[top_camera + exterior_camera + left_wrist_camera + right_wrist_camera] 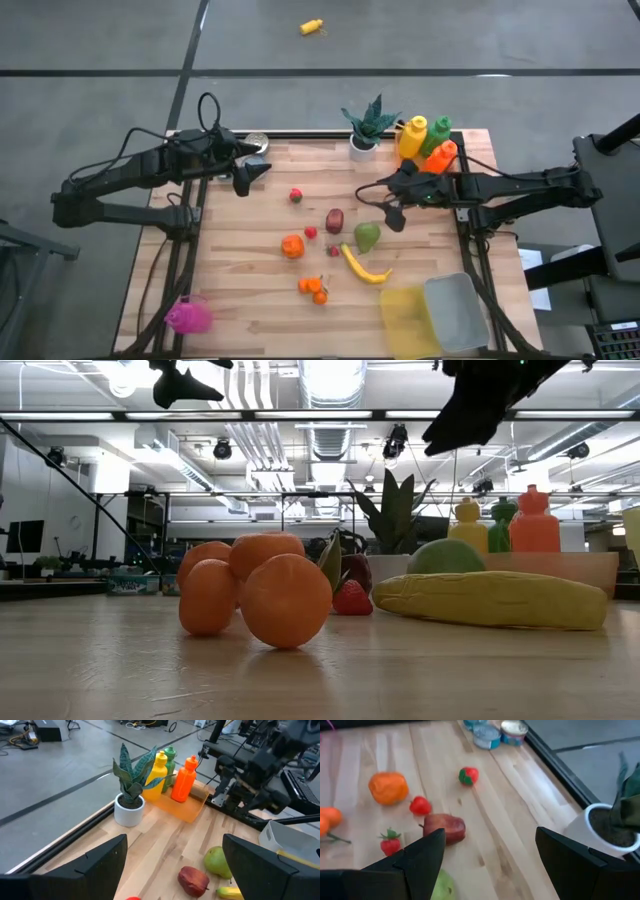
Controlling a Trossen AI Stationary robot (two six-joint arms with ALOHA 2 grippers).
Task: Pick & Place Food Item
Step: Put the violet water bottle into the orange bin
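Food lies loose on the wooden table: a green pear (368, 237), a dark red apple (335, 220), a yellow banana (365, 267), an orange (292, 246), tangerines (315, 288) and small strawberries (311, 233). My right gripper (393, 215) hangs open above the table, just right of the apple and pear; its wrist view shows the apple (445, 828) and the pear's edge (442, 887) between its fingers. My left gripper (250, 176) is open too and hovers near the far left corner, well clear of the food.
A potted plant (365, 130) and coloured bottles on an orange tray (428, 142) stand at the far edge. Cans (257, 143) sit near the left gripper. A yellow bin (410, 320) and a clear bin (455, 310) rest at the near right, and a pink object (188, 316) at the near left.
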